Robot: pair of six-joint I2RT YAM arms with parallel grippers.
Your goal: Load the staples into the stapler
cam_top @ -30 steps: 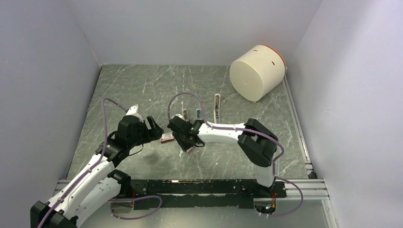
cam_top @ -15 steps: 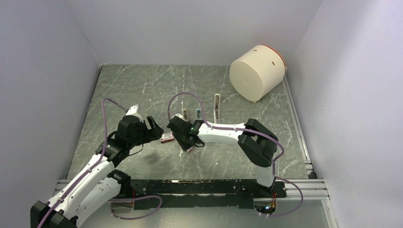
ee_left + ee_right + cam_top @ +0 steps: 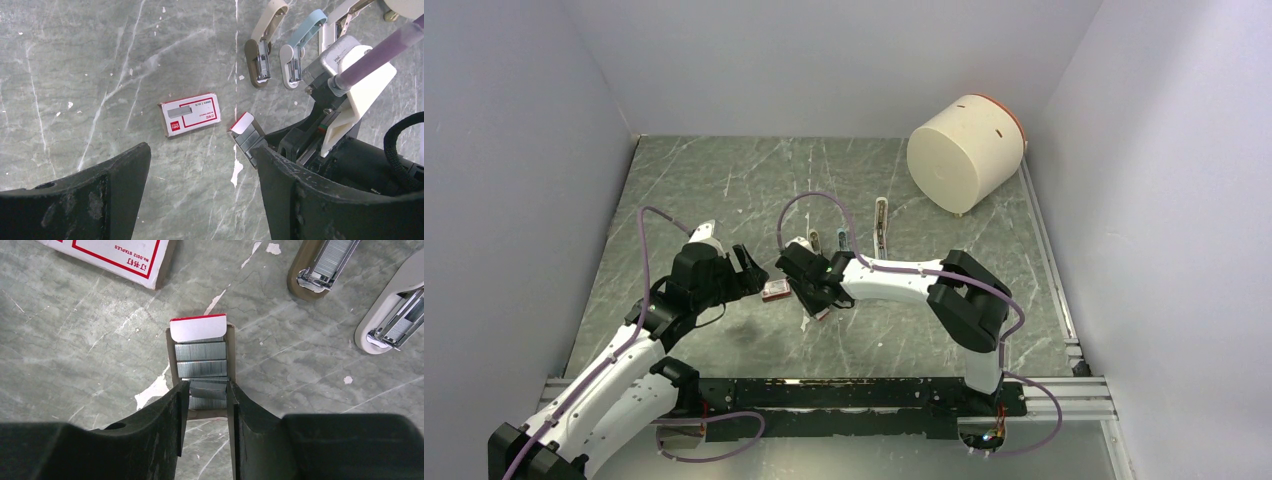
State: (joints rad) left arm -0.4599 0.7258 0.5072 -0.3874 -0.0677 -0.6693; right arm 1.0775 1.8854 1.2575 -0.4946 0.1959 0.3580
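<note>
Pinching the silvery-grey metal staple strips [image 3: 201, 367] from both sides, the right gripper [image 3: 207, 390] had their row running away toward twelve o'clock.

White arms [image 3: 894, 277], black joints [image 3: 969, 312], purple cables [image 3: 385, 50], black left gripper [image 3: 200, 165] and right gripper [image 3: 205, 390].

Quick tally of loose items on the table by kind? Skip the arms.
staplers: 3 (tan, blue, long one)
closed staple box: 1
staples in open tray: 1
round tub: 1
Total: 6
</note>
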